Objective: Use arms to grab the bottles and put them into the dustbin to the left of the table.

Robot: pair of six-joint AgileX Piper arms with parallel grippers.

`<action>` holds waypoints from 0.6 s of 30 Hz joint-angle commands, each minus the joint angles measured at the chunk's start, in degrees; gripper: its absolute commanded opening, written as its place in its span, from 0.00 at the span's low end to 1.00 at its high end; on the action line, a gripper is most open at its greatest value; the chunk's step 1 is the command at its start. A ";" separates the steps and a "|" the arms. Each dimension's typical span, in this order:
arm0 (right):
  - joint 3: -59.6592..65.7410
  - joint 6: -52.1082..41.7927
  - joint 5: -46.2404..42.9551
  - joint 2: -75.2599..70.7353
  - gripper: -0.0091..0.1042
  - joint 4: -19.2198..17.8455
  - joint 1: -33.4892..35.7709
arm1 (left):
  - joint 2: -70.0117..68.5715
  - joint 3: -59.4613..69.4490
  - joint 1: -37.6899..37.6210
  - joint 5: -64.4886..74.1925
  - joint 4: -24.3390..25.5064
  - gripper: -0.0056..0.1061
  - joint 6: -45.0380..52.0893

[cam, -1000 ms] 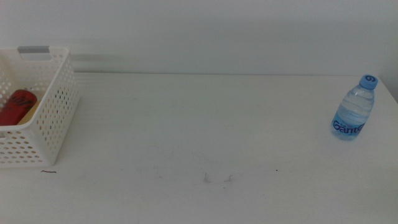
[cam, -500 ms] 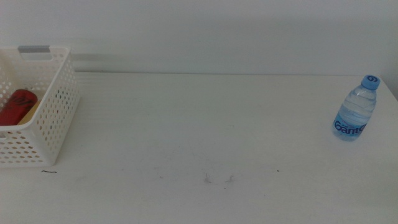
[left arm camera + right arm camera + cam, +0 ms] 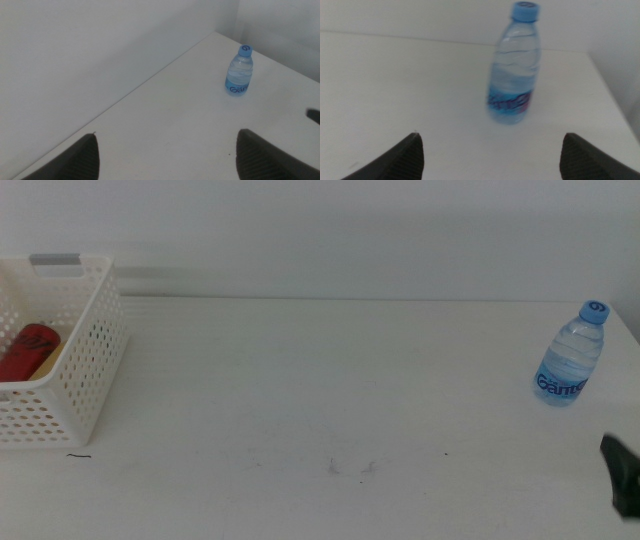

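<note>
A small blue-capped water bottle (image 3: 570,355) stands upright at the table's far right. My right gripper (image 3: 490,155) is open, its jaws wide apart, and faces the bottle (image 3: 514,65) from a short way off. Its dark tip (image 3: 622,475) shows at the right edge of the middle view, in front of the bottle. My left gripper (image 3: 167,155) is open and empty, out of the middle view, and sees the bottle (image 3: 239,70) from far off. The white dustbin (image 3: 90,370) at the left holds the red can (image 3: 25,350), with a pale yellow shape beside it.
The white table (image 3: 320,400) has small dark scuff marks (image 3: 350,468) near its front middle. A white wall runs behind the table. The table's right edge lies just beyond the bottle.
The right gripper's dark tip has come into the middle view at the lower right edge. The bottle and the dustbin have not moved.
</note>
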 commanded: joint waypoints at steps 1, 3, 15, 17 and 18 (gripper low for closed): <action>-2.11 -4.91 -9.35 8.77 0.84 7.57 -0.24 | -0.08 -0.13 -0.13 -0.75 -0.16 0.89 -0.18; -2.83 -4.91 -15.76 15.47 0.84 10.33 -0.24 | -0.08 -0.13 -0.13 -0.75 -0.16 0.89 -0.18; -11.24 1.32 -38.52 43.75 0.84 8.33 -0.24 | -0.08 -0.13 -0.13 -0.87 -0.16 0.89 0.21; -13.58 1.32 -38.52 46.55 0.84 6.79 -0.24 | -0.08 -0.13 -0.13 -0.87 -0.16 0.89 0.21; -14.83 1.32 -38.42 47.95 0.84 5.94 -0.24 | -0.08 -0.13 -0.13 -0.87 -0.16 0.89 0.21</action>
